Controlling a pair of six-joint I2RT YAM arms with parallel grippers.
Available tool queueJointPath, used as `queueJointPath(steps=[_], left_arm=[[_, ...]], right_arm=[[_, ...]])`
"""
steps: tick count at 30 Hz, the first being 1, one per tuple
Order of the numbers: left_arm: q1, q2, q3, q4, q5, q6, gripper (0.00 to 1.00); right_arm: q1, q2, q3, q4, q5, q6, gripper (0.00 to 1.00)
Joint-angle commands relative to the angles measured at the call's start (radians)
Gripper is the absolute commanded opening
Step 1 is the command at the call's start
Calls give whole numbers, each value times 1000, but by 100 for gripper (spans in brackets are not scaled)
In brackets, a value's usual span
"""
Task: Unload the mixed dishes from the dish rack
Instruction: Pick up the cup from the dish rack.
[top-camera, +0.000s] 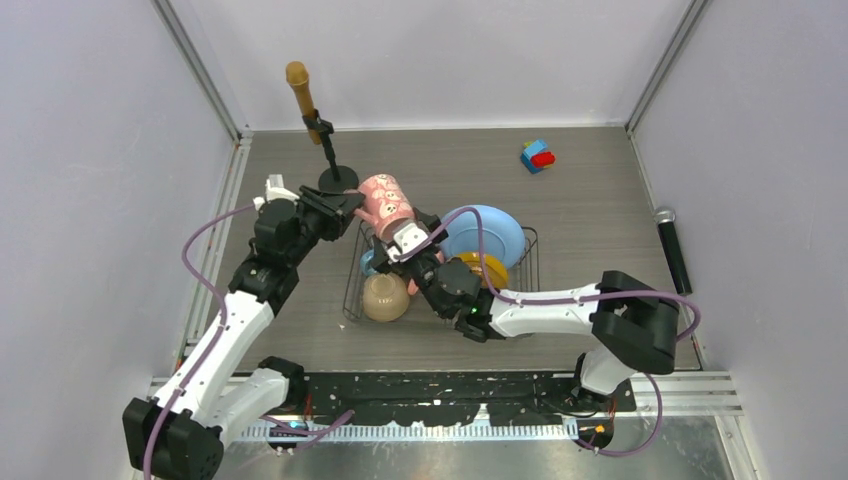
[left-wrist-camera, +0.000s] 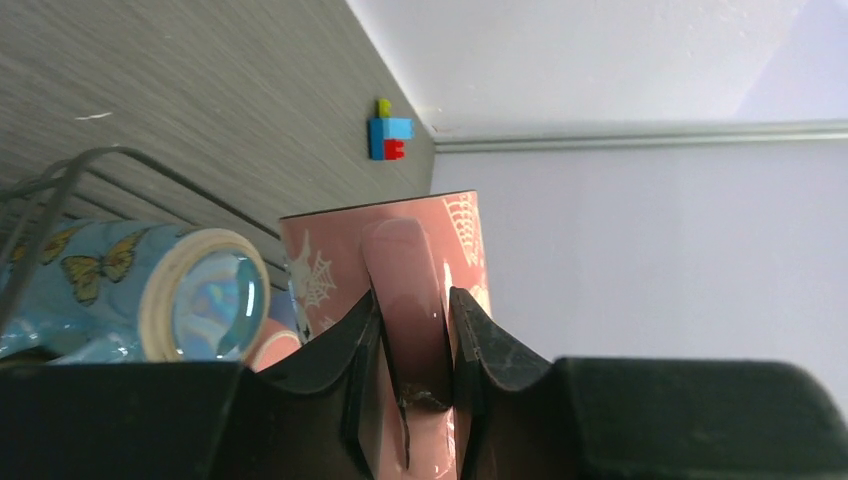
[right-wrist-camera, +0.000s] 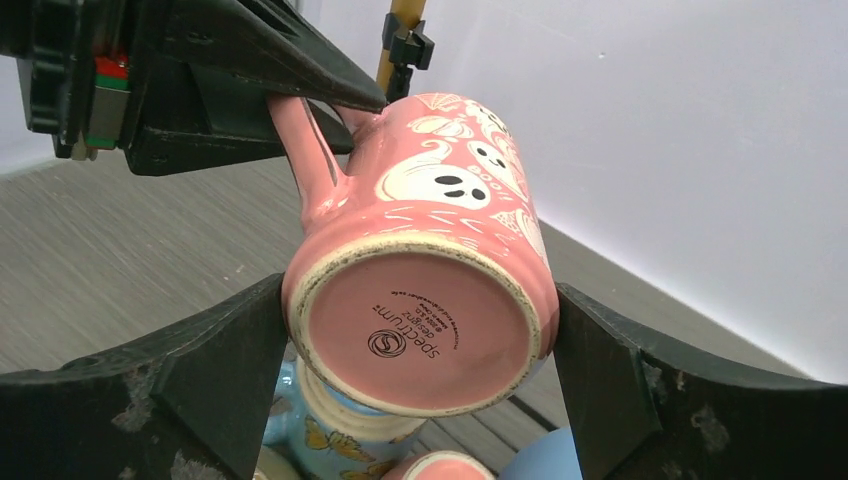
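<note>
- Left gripper (left-wrist-camera: 412, 300): jaws narrow, clamped on the handle (left-wrist-camera: 404, 265) of the pink ghost-and-web mug (right-wrist-camera: 440, 190), which was held lying on its side in the air above the far-left corner of the dish rack (top-camera: 528, 262).
- Right gripper (right-wrist-camera: 420, 293): jaws spread wide, one finger on each side of the mug's base; whether the pads pressed on it could not be told.
- Blue butterfly mug (left-wrist-camera: 100, 280): upside down inside the rack, just below the raised pink mug.
- Beige bowl (top-camera: 385, 297): upside down at the rack's near-left corner.
- Large light-blue plate (top-camera: 492, 232): tilted on edge at the far side of the rack.
- Yellow plate (top-camera: 487, 268): just nearer than the blue plate, partly hidden by the right arm.
- Toy block (top-camera: 538, 156): on the table, well apart from the rack.
- Brown microphone (top-camera: 299, 85) on its black stand (top-camera: 337, 178): beside the left gripper.
</note>
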Motion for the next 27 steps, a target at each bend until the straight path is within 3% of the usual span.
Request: queueJointPath(steps=[1,8,14,24,27], left_arm=[[-16,-18,54,302,101,63,0],[-16,-3,53,365,97,41,0],[-16,31,61,369,140,50,0],[-16,48,189,208,155,264,0],[-16,70,220,196,214,349,0]], right_arm=[[70,-85,-14,-9,-205,228,99],[71,-145,-87,-1,-325,212,100],[70,-128,-76,-2,-260,215,100],[71,-246,-133,-58,-255,282,100],[68,-306,-138,-151,-219,355,100]])
